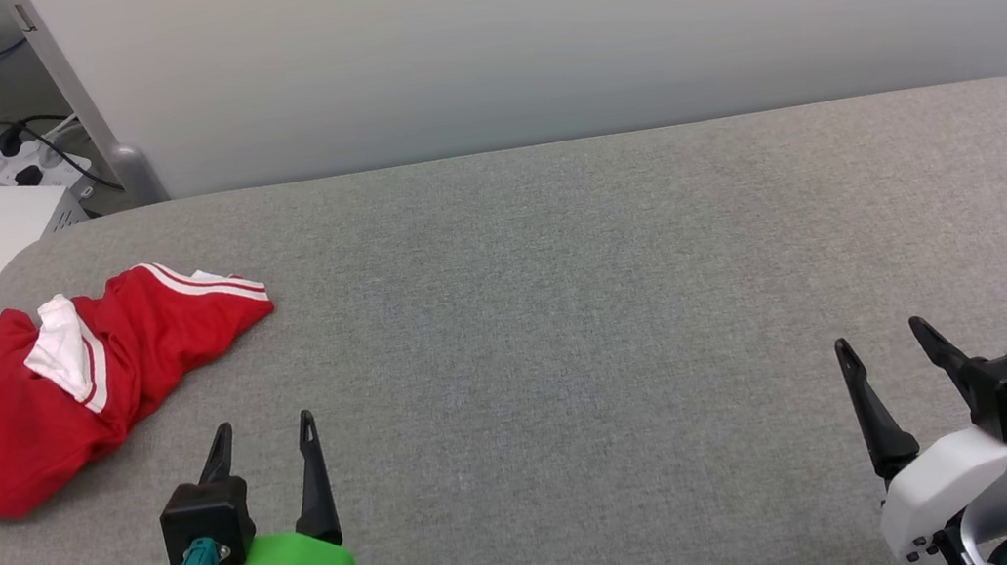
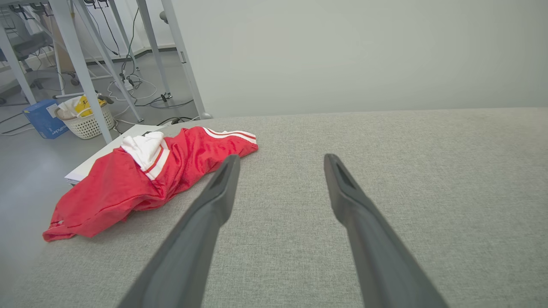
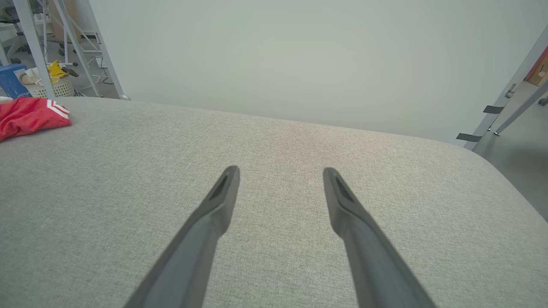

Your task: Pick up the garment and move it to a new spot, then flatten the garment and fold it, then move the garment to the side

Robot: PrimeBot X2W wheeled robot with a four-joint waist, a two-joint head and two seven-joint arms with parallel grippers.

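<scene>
Left gripper (image 2: 281,159) and right gripper (image 3: 280,170) gape empty; left wrist view shows the garment (image 2: 128,184) whole, right cropped.

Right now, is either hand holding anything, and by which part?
Nothing is held. The left hand and the right hand are both open and empty; the garment lies crumpled on the grey surface, apart from both.
</scene>
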